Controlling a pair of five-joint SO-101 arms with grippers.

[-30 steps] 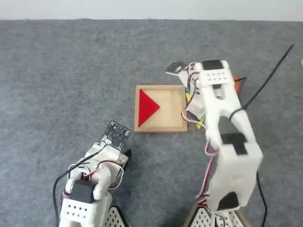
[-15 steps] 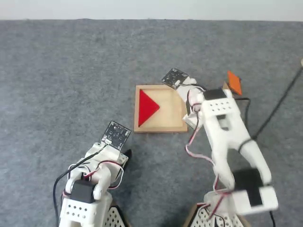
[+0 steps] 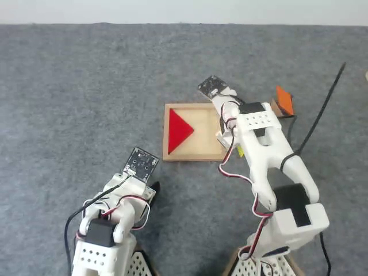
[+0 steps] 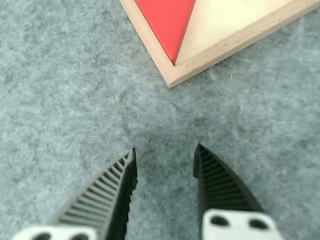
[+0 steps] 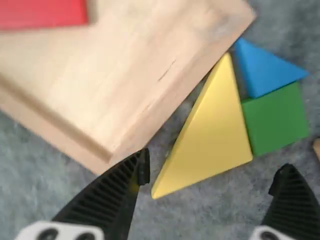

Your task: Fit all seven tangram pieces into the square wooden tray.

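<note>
1. Since a moment ago the right arm (image 3: 264, 138) has shifted slightly and bent. Its wrist now hangs by the right edge of the tray (image 3: 192, 156). The left arm (image 3: 109, 224) and the red triangle (image 3: 178, 129) have stayed put.
2. The grey surface (image 3: 86, 86) looks soft and fuzzy. It has lots of open room on the left and at the far side.
3. The tray sits in the middle of the surface. It has a raised rim all round, so I think each piece must be lifted over it. The red triangle lies inside on the left, and the rest is bare wood.
4. The right fingers (image 5: 115, 195) are spread wide with nothing in them, above the yellow triangle (image 5: 210, 130). The left fingers (image 4: 112, 192) are apart too, with nothing in them, over bare surface near a tray corner.
5. The yellow triangle lies outside, with its long side along the tray's rim. I cannot tell if they touch. It looks flat, stiff, light and smooth, so it may slip.
6. There is little room for a finger on the tray side, so gripping its two short sides seems better.
7. The green square (image 5: 275, 117) and the blue triangle (image 5: 262, 70) press against the yellow one, so they crowd that side.
8. The orange piece (image 3: 284, 100) lies farther off, apart from the others.
</note>
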